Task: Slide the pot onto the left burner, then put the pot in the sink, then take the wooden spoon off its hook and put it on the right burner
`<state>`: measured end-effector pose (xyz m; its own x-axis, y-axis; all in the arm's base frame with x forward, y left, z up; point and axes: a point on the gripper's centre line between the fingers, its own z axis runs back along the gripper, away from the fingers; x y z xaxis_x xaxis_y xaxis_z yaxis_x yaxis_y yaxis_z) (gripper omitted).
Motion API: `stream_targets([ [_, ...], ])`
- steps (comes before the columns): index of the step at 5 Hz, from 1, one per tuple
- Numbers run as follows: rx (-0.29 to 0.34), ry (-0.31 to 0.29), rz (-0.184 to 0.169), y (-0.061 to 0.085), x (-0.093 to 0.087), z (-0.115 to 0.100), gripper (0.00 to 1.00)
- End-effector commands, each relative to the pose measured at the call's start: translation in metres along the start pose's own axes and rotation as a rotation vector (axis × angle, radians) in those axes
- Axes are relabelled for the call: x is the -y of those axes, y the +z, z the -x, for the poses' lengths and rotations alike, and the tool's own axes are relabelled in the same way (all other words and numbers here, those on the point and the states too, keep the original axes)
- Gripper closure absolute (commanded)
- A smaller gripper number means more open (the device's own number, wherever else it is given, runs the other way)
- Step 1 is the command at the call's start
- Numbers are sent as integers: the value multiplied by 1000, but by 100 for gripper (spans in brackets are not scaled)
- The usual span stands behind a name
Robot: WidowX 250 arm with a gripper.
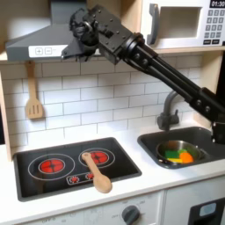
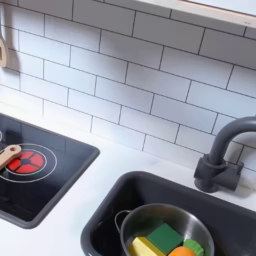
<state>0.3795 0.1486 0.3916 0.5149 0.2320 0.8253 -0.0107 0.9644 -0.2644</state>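
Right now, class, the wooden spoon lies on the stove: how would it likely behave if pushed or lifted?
The wooden spoon looks rigid, so it should probably slide as one piece on the smooth stove top. Its thin straight handle suggests it is light, and the rounded bowl may let it pivot or rock if pushed off-centre.

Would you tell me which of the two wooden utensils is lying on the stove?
The wooden spoon with the solid bowl; the slotted wooden spatula hangs on the wall.
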Motion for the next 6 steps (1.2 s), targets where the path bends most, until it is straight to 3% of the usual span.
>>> stream_targets([
  [1,19,0,7,-10,5,-6,100],
  [6,56,6,3,-10,4,-19,100],
])
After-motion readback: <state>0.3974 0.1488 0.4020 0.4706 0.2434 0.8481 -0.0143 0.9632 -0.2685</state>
